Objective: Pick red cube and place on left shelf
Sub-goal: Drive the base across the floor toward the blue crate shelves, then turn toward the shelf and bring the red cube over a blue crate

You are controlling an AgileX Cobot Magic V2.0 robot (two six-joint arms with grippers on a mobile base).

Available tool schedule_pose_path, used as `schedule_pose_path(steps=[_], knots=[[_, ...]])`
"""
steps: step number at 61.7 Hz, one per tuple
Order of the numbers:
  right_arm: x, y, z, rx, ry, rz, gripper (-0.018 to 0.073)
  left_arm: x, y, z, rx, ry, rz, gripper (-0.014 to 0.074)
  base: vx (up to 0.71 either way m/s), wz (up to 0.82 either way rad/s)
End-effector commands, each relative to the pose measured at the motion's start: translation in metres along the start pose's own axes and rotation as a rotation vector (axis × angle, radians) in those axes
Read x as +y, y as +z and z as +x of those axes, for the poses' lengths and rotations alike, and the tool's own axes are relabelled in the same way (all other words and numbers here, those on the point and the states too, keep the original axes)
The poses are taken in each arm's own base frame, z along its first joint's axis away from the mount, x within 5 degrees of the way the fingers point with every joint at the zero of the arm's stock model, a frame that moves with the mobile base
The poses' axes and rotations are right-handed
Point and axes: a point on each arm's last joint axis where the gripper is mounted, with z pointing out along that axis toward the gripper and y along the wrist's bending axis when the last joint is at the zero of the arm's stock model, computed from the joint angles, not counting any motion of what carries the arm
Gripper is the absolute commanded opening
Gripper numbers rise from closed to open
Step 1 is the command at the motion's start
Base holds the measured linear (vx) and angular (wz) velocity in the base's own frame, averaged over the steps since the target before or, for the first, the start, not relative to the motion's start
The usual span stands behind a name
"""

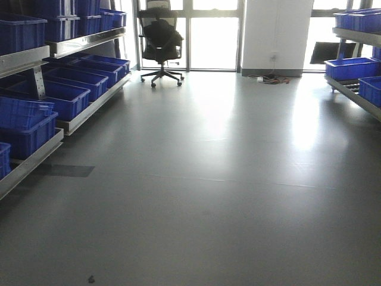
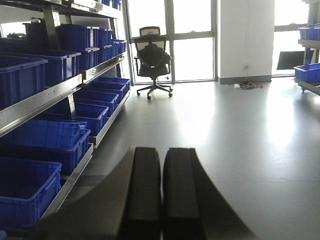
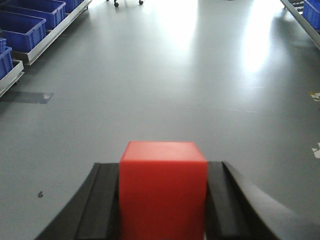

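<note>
Cube (image 3: 163, 186), bright red (plain, smooth-faced), snug within right claw (image 3: 163, 172).

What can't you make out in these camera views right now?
Red cube: lower part cut off by right wrist view's bottom edge; sides covered by tool fingers.
Floor speck, front view: too small to identify.
Left shelf, front view: cut off by left edge.
</note>
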Motion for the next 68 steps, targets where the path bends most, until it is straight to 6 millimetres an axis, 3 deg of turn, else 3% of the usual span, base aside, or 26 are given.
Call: schedule_pose_path(steps=[1,42,68], knots=[[0.0009,-0.0026,-0.0167,-0.108,-0.012,-0.004,0.0058,0.0004,0.0008,0.0004,-0.054,-0.005,-0.006,0.0106,0.66,0.09],[0.0008,-0.0026,-0.0164,-0.105,-0.012,-0.003,0.0058,0.0004,0.0008,0.0004,-0.054,-0.005,-0.006,0.0106,0.65,0.18],[0.0008,-0.0026,-0.0164,-0.105,-0.012,-0.003,0.0058,0.0004,0.0008,0.0004,-0.054,-0.005,-0.006,0.0106,0.58,0.42]])
